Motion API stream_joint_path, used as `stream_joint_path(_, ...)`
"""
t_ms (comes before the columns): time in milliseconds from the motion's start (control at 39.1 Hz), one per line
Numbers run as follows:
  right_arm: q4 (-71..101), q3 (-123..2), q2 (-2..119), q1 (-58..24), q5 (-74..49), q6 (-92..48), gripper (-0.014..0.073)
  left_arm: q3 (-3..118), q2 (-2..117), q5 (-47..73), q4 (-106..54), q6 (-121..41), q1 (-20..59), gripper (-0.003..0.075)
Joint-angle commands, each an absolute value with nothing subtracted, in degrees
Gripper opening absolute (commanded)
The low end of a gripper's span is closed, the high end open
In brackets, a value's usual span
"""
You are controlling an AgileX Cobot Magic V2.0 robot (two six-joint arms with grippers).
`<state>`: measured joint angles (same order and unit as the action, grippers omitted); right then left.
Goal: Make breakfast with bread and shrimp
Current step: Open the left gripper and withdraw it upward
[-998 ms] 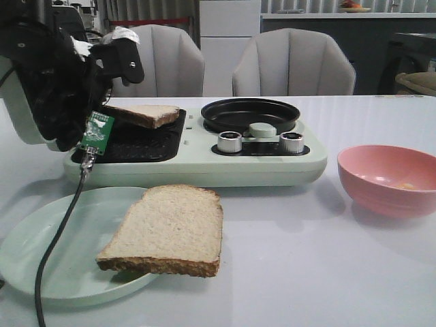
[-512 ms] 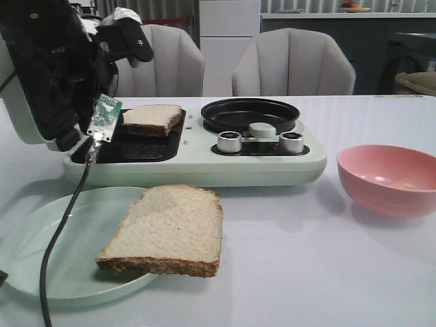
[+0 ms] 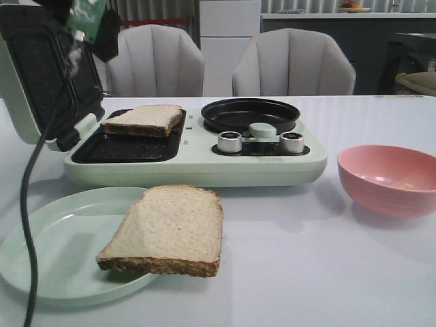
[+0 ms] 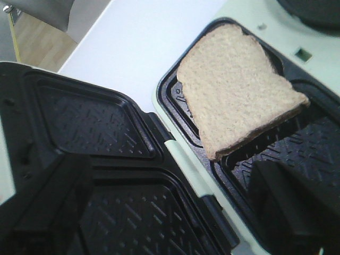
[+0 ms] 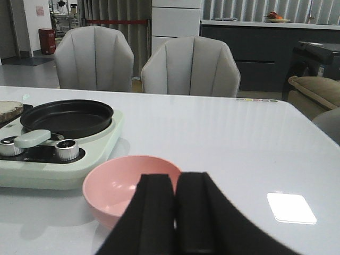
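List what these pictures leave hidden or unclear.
- Left gripper: the left wrist view shows its fingers only as dark out-of-focus shapes; it is open and holds nothing.
- Pink bowl: front view shows only faint orange bits inside; in the right wrist view the shut right gripper blocks the bowl's near side.
- Plate: the bread slice on it covers its right part.
- Grill plate: partly under the other bread slice.

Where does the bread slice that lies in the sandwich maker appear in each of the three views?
Front view: the bread slice lies at the back of the open sandwich maker, left of the black pan.
Left wrist view: bread slice fills the upper middle.
Right wrist view: only a sliver shows at the left edge.
Shared landmark: the black pan.
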<state>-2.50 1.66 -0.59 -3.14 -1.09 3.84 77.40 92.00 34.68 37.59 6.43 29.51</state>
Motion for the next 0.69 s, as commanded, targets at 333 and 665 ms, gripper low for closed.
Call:
stream_joint_path(333,-3.3,0.6,-1.8,-2.7,4.0,3.9,0.0152,66.5,66.4,33.4,14.6,-3.2,28.0,0.0639)
stream_joint_path(665,-3.3,0.6,-1.8,-2.7,4.0,3.9,0.0152,51.4,51.3,31.9,-2.2,-12.2,23.3,0.0639)
